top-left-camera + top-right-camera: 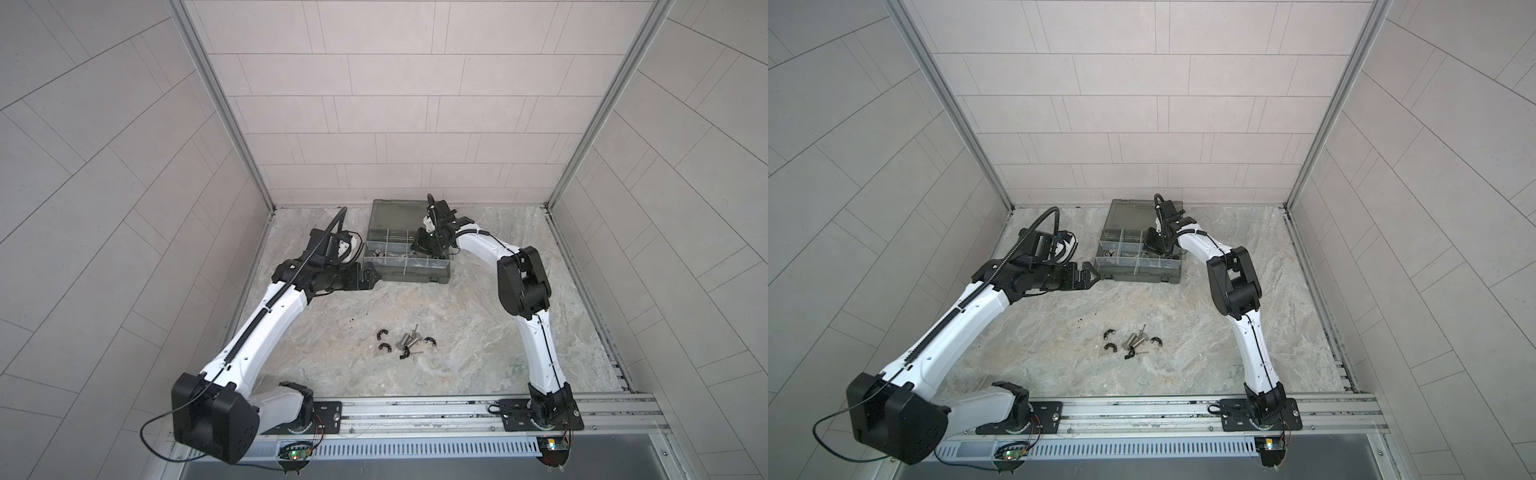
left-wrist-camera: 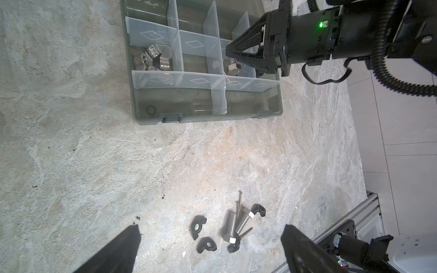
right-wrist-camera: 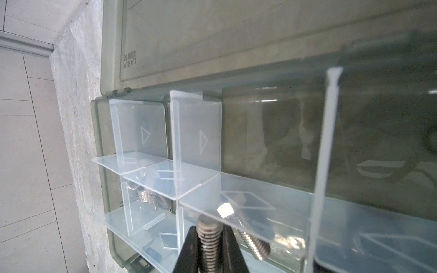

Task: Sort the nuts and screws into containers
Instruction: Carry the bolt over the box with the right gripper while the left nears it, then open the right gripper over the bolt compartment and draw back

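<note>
Right pincer [image 2: 230, 50] clamped on a bolt [image 3: 209, 238], shaft running along its fingers, aimed into the case compartment [image 2: 237, 82] where a second bolt [image 3: 251, 240] seems to lie. Left pincer [image 1: 1091, 275] gapes empty; loose bolts [image 2: 233, 224] lie nearer it.

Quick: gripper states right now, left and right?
Left gripper: open, holding nothing.
Right gripper: shut on a bolt, over the organiser case.

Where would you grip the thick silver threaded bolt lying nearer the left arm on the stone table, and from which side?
Probably mid-shank on the thick silver bolt, from straight above, jaws across the threads: it lies flat, with a second bolt close beside.
</note>
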Motion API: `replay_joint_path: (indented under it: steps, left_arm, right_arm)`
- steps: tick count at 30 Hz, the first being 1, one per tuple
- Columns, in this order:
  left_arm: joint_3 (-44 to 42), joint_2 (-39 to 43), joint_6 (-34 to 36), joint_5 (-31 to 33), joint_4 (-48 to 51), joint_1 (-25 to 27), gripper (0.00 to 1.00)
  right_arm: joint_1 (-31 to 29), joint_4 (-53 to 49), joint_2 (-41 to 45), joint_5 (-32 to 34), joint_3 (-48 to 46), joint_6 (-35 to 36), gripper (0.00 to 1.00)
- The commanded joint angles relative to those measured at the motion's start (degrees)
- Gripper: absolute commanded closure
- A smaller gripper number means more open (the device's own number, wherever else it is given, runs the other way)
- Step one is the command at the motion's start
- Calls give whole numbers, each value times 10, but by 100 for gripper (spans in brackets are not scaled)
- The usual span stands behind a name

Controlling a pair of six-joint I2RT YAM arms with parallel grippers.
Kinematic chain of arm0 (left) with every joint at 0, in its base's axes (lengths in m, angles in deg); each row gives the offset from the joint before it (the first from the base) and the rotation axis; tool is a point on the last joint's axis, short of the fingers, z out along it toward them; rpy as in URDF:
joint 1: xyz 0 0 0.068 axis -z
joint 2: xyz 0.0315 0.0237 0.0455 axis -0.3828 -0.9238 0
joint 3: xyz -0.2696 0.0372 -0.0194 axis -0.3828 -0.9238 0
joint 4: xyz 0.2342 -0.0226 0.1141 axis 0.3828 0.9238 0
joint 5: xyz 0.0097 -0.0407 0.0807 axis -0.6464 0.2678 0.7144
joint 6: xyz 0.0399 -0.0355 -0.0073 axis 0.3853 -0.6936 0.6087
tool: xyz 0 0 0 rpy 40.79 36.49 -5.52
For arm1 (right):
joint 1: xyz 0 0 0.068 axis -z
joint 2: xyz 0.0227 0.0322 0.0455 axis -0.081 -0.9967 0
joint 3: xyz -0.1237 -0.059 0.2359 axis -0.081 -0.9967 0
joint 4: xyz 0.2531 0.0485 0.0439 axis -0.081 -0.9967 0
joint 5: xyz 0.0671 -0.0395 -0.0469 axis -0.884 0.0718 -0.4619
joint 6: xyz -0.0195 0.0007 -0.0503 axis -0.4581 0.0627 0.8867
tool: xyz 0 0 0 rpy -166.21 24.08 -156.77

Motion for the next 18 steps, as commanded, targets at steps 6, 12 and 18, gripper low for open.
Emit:
replay_joint_path:
  steps: [6, 12, 18]
  left_arm:
    - [0, -12, 3, -40, -20, -16, 0]
    - [-16, 9, -5, -68, -21, -16, 0]
    - [-72, 78, -42, -100, -31, -15, 0]
  right_arm:
    - [6, 22, 24, -26, -3, 9, 61]
    - [-6, -18, 117, -1, -57, 62, 60]
    - [-49, -101, 249, 78, -155, 141, 62]
